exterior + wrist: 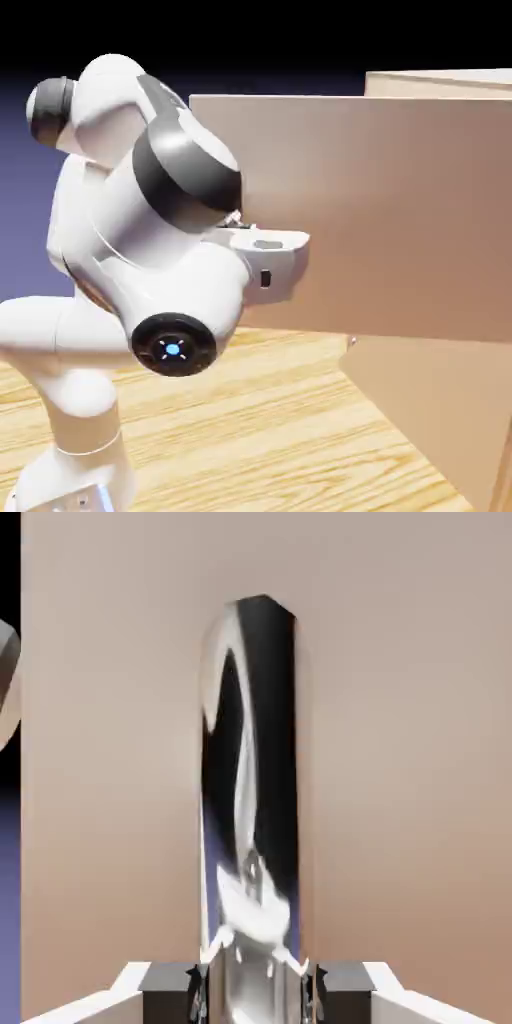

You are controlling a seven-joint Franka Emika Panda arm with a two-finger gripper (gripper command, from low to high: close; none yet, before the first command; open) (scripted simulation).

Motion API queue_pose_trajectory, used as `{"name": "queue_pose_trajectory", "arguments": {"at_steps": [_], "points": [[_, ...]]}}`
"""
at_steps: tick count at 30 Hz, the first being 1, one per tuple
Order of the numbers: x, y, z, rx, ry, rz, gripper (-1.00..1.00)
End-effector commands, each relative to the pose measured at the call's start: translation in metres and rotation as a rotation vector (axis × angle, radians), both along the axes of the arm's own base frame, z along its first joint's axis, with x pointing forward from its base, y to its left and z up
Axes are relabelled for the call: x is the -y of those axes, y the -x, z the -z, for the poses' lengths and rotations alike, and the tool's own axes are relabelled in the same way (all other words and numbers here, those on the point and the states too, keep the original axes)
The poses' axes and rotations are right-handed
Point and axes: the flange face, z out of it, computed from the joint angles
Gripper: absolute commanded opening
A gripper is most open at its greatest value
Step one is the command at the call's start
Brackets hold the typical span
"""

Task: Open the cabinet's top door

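Cabinet's top door (380, 210) stands swung wide, gripper (256, 987) clenched on its shiny handle (255, 792); best pull follows the hinge arc.

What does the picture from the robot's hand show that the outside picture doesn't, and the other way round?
Only the hand view shows the shiny dark handle, with the tool shut on it, a grey fingertip on either side. Only the exterior view shows the white arm, the wooden table, the cabinet body, and that the top door stands swung out from it. Both show the door's flat beige-tan panel.
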Motion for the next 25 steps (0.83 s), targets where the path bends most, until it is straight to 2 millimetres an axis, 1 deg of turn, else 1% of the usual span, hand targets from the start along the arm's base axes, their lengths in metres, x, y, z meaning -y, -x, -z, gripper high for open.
{"name": "queue_pose_trajectory", "arguments": {"at_steps": [1, 7, 12, 21, 24, 25], "points": [[0.008, 0.001, 0.0, 0.0, 0.0, -0.017, -1.0], [0.056, 0.004, 0.0, 0.0, 0.0, -0.127, -1.0], [0.097, 0.003, 0.0, 0.0, 0.0, -0.22, -1.0], [0.167, -0.009, 0.0, 0.0, 0.0, -0.382, -1.0], [0.187, -0.015, 0.0, 0.0, 0.0, -0.431, -1.0], [0.19, -0.015, 0.0, 0.0, 0.0, -0.437, -1.0]]}}
